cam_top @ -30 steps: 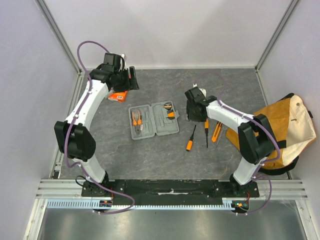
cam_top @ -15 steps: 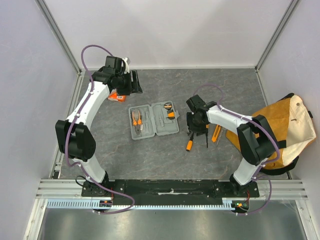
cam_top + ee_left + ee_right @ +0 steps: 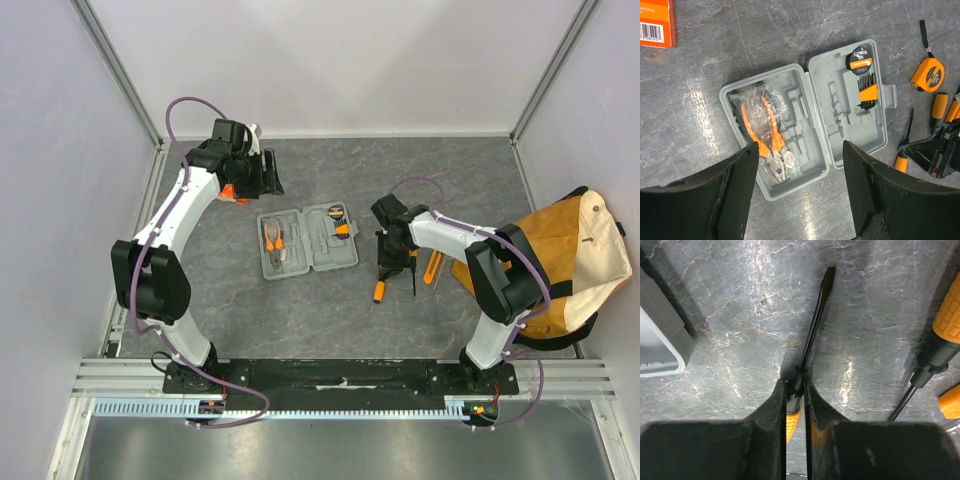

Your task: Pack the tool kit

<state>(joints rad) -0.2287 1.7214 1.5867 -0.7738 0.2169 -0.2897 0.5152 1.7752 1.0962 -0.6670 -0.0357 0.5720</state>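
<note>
Since a second ago the right pincer point(image 3: 795, 385) has dropped from beside the case to the tabletop point(image 3: 730, 355). It has narrowed onto the flat-blade screwdriver point(image 3: 816, 322), gripping it where the shaft meets the orange handle. The left pincer point(image 3: 800, 147) hangs wide over the tool kit case point(image 3: 816, 131), which lies open mid-tabletop. The case's left half holds bagged pliers point(image 3: 769, 142); its right half holds a tape roll point(image 3: 859, 56) and hex keys point(image 3: 868, 93).

Top external: high, from the near edge, looking down over the whole bench point(image 3: 300, 320). Left wrist: high, case point(image 3: 810, 115) below left tool point(image 3: 800, 146); shared with top. Right wrist: close, screwdriver point(image 3: 815, 315) ahead of right tool point(image 3: 795, 385).
</note>
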